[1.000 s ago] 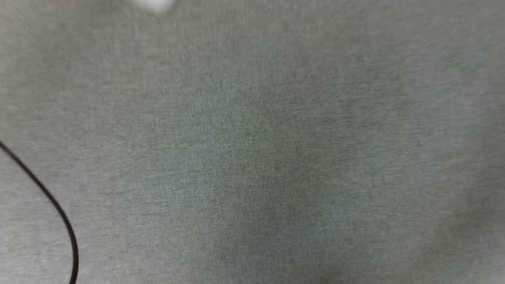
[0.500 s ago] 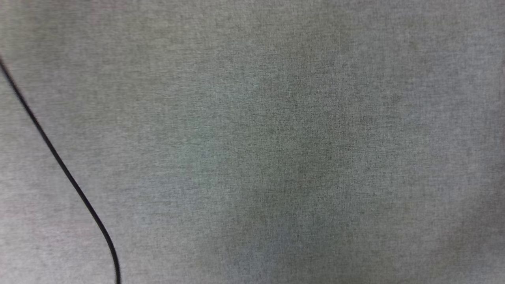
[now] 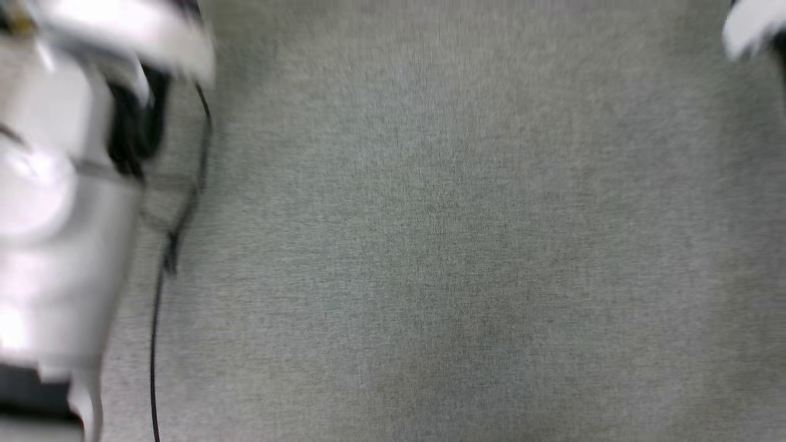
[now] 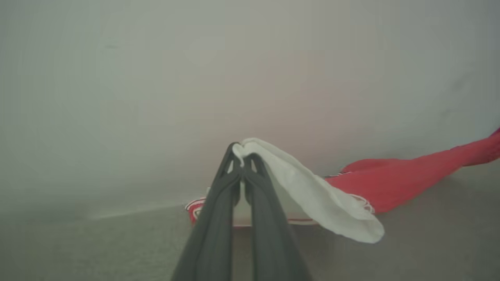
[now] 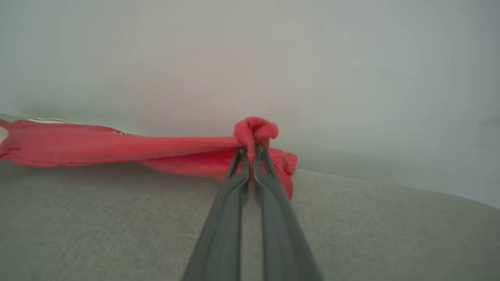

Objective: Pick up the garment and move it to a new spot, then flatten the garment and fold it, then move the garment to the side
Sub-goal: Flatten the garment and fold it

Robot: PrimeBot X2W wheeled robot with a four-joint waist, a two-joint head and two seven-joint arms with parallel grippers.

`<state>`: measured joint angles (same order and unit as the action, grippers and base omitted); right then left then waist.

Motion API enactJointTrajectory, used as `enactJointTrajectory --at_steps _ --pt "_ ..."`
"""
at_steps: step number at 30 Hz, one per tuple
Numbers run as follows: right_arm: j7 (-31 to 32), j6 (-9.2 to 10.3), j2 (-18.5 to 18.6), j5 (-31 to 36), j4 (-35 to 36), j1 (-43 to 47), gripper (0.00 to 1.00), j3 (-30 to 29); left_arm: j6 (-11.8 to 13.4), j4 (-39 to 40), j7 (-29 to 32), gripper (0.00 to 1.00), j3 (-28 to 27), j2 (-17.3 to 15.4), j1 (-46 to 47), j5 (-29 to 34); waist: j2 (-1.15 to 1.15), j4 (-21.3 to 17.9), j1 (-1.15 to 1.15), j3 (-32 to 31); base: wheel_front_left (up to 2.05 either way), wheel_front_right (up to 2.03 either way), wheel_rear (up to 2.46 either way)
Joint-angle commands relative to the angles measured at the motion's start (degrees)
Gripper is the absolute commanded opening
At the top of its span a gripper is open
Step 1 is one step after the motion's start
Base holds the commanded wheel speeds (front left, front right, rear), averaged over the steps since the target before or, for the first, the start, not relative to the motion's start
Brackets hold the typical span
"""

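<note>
— How many things?
— One garment point(image 4: 390, 181), stretched low over the grey surface point(image 3: 466, 245). The left gripper point(image 4: 243, 154) pinches its white sleeve, the right gripper point(image 5: 251, 150) its red edge.
— Room?
— Broad grey surface, with one black cable point(image 3: 153, 344) at the left.

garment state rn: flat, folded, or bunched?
The garment is bunched, pulled into a long band, not flat. Left gripper is shut on its white sleeve; right gripper on a wad of red fabric.

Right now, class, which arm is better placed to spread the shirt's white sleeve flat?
Left, likely: the left gripper is shut on the garment at its white sleeve; the right gripper pinches only red cloth.
</note>
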<state>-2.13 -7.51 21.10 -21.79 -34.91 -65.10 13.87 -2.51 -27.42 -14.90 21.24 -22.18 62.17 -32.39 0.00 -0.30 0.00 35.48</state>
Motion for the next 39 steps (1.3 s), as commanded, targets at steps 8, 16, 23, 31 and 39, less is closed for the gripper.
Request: enactJointTrajectory --at_steps 8,16,23,31,39 --pt "1.81 0.05 2.61 -8.16 0.13 17.45 0.00 2.58 0.82 6.18 1.26 0.00 1.23 -2.19 -23.07 -2.60 0.00 2.10 0.00 -13.55 0.00 0.00 0.00" --pt "2.86 0.05 5.85 -14.88 3.32 29.89 0.00 4.71 3.33 14.75 6.33 0.00 2.23 -6.17 -40.55 -5.37 0.00 3.26 0.00 -20.45 0.00 0.00 0.00" --pt "4.09 0.05 7.76 -18.30 5.64 36.86 0.00 5.24 6.08 23.93 11.17 0.00 1.67 -10.94 -52.39 -8.01 0.00 3.94 0.00 -23.80 0.00 0.00 0.00" --pt "7.55 0.06 10.78 -23.01 10.24 46.17 0.00 4.07 5.99 32.86 18.00 0.00 3.93 -15.41 -62.83 -11.29 0.00 4.25 0.00 -27.07 0.00 0.00 0.00" --pt "15.28 0.05 13.93 -28.59 18.03 58.75 0.00 1.50 3.70 36.46 23.01 0.00 7.04 -17.82 -69.54 -15.40 0.00 4.05 0.00 -28.37 0.00 0.00 0.00"
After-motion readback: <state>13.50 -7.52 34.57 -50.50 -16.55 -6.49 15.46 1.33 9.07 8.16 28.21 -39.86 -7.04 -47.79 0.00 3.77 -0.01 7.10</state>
